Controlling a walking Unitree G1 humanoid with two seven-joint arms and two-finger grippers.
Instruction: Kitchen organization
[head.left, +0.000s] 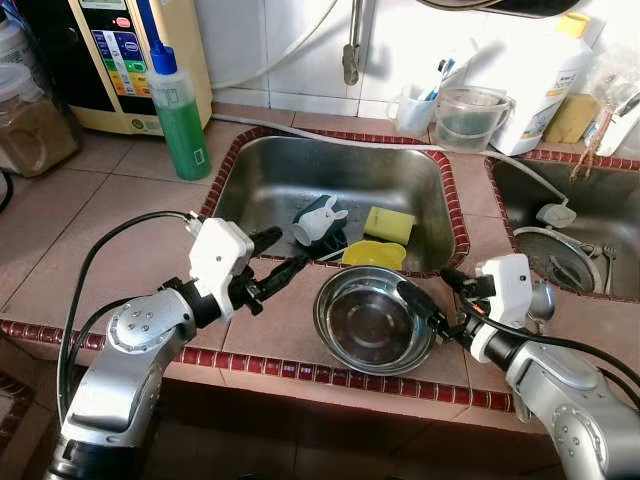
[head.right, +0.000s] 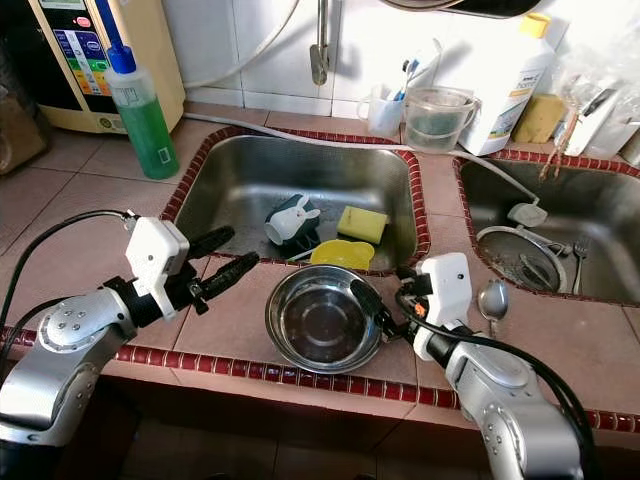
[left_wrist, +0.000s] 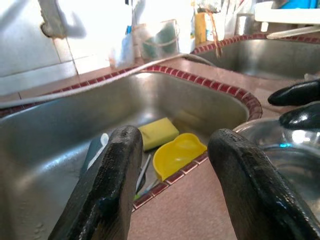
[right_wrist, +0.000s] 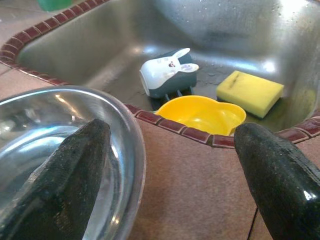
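Observation:
A steel bowl (head.left: 366, 324) sits empty on the tiled counter in front of the left sink (head.left: 300, 170). My right gripper (head.left: 425, 283) is open at the bowl's right side; in the right wrist view one finger (right_wrist: 65, 180) is over the bowl and the rim lies between the two fingers. My left gripper (head.left: 291, 250) is open, holds nothing, and hovers over the counter just left of the bowl, pointing at the sink. In the sink lie a rabbit-faced cup (head.left: 318, 222) on its side, a yellow sponge (head.left: 390, 223) and a small yellow dish (head.left: 374, 254).
A green soap bottle (head.left: 180, 110) stands left of the sink, before a water appliance (head.left: 110, 60). A clear jug (head.left: 470, 118) and a white detergent bottle (head.left: 545, 85) stand at the back. The right sink (head.left: 590, 210) holds utensils; a spoon (head.right: 492, 297) lies on its near edge.

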